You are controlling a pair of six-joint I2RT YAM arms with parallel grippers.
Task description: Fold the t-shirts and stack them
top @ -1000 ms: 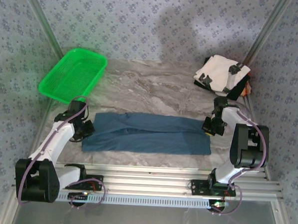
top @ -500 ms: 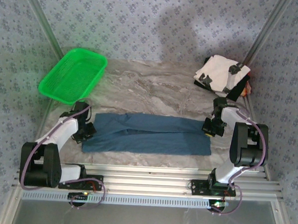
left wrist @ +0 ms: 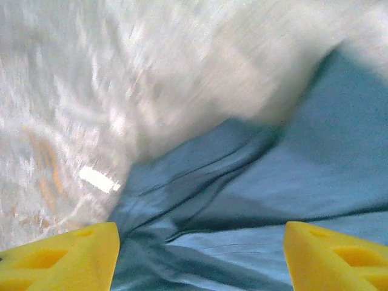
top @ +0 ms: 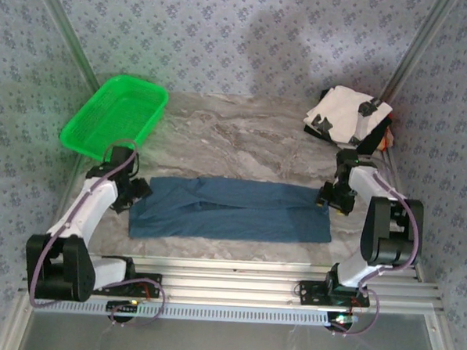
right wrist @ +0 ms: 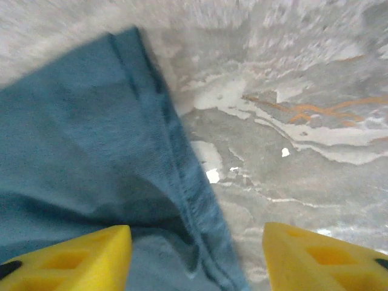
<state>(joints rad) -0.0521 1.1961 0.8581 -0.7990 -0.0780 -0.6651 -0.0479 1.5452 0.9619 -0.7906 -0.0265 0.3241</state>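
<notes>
Left gripper (top: pixel 132 195) sits at the left end of the dusty-blue t-shirt (top: pixel 232 210), its yellow fingers (left wrist: pixel 57 257) spread wide and clamping nothing, with wrinkled cloth lying below the gap. Behind it, at the far left corner of the table (top: pixel 243 136), stands a green mesh basket (top: pixel 115 118). The blue shirt lies flat as a long folded band across the near middle of the marble-patterned top. At its right end the right gripper (top: pixel 332 197) is likewise spread, the shirt's hemmed edge lying unheld beneath it. Folded t-shirts (top: pixel 348 114), white with black patches on top, are stacked at the far right corner.
</notes>
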